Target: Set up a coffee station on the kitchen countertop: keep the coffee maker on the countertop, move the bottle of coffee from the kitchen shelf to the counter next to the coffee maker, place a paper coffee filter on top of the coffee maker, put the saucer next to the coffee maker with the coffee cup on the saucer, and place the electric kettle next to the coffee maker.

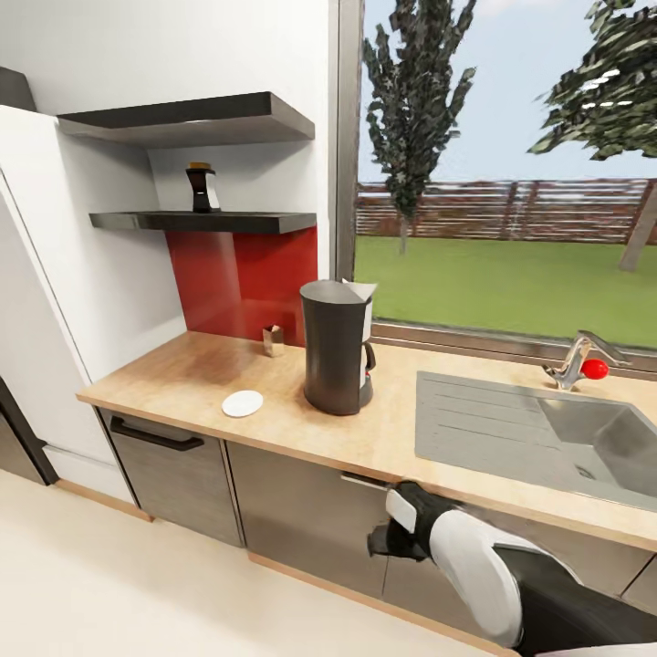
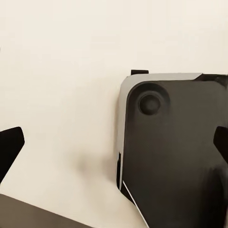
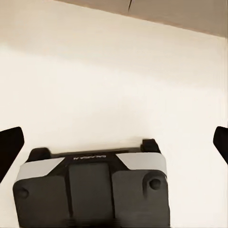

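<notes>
Kitchen floor is pale and lies closest, with a white and black robot arm low above it. Both grippers point down at that floor; the left gripper and right gripper have fingers spread wide, holding nothing. Farther off, on the wooden counter, a white saucer sits beside the black coffee maker, which has a paper filter on top. A small cup stands behind the saucer. Highest, the coffee bottle waits on the shelf.

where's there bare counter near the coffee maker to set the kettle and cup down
Widest bare stretch: the countertop between the saucer and the white cabinet side. Another free strip lies between the coffee maker and the sink. Tighter spot: behind the saucer toward the red backsplash, where a small container stands. The front edge before the maker is narrow.
</notes>
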Available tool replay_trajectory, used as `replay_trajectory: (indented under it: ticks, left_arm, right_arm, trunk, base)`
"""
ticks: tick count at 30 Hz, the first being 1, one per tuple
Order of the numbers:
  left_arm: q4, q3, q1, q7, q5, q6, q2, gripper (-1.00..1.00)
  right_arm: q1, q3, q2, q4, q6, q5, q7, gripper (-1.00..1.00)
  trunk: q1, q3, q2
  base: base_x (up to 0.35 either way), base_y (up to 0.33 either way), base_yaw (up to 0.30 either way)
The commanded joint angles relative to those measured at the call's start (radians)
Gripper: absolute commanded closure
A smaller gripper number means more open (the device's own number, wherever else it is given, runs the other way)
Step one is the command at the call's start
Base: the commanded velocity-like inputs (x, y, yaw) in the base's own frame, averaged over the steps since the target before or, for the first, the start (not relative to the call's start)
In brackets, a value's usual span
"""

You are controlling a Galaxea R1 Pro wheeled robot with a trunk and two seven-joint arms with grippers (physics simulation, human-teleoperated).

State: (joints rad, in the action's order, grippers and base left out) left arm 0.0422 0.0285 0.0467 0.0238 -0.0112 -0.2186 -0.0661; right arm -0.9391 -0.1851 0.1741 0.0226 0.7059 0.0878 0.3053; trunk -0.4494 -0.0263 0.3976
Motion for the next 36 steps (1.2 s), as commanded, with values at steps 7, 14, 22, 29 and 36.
replay_trajectory:
  ticks: [7,14,22,29,36]
  left_arm:
    - [0.026,0.002,0.001,0.001,-0.001,-0.004,0.001,-1.00]
    - [0.027,0.003,0.001,0.000,-0.001,-0.007,0.005,-1.00]
    - [0.027,0.002,0.001,-0.001,-0.001,-0.008,0.005,-1.00]
    - [0.032,0.002,0.001,-0.001,-0.001,-0.011,0.006,-1.00]
    - [0.053,0.004,0.001,-0.001,-0.001,-0.009,0.005,-1.00]
  right_arm:
    - [0.285,-0.005,0.000,0.002,-0.325,-0.236,-0.108,-1.00]
    - [0.365,-0.005,0.000,0.002,-0.540,-0.275,-0.112,-1.00]
    - [0.388,-0.005,0.000,0.002,-0.631,-0.375,-0.113,-1.00]
    - [0.432,-0.005,0.000,0.002,-0.635,-0.380,-0.109,-1.00]
    - [0.491,-0.005,0.000,0.002,-0.638,-0.380,-0.109,-1.00]
  trunk:
    - [-0.001,-0.002,0.002]
    - [-0.001,-0.002,0.002]
    - [-0.001,-0.002,0.002]
    - [-0.001,-0.002,0.002]
    - [-0.001,-0.002,0.002]
  base:
    - [0.000,0.000,0.000]
    - [0.000,0.000,0.000]
    - [0.000,0.000,0.000]
    - [0.000,0.000,0.000]
    - [0.000,0.146,0.000]
